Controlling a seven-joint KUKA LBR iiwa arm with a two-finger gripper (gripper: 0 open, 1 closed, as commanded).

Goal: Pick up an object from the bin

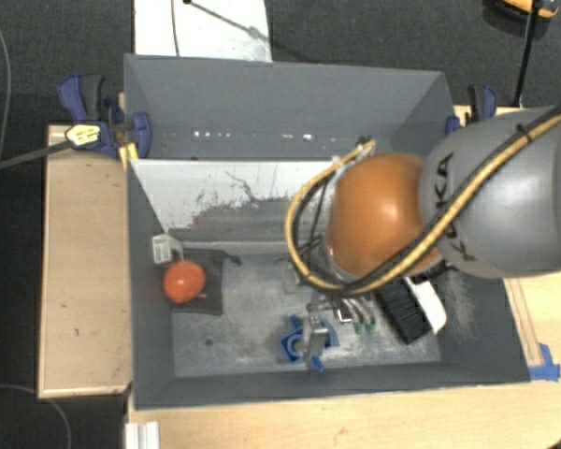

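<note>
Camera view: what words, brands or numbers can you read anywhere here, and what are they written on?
"KUKA": black letters running sideways on the grey robot arm, beside its orange cover.
Orange ball, blue thing, black brush: no writing on them that can be read.

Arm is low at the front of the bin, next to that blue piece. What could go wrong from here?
1. The gripper is close beside the blue object near the bin's front wall, so it may shove the object into the wall instead of gripping it.
2. The black brush lies just under the arm, and the wrist could drag it.
3. The orange cover hides much of the gripper, so a grasp is hard to confirm.
</note>
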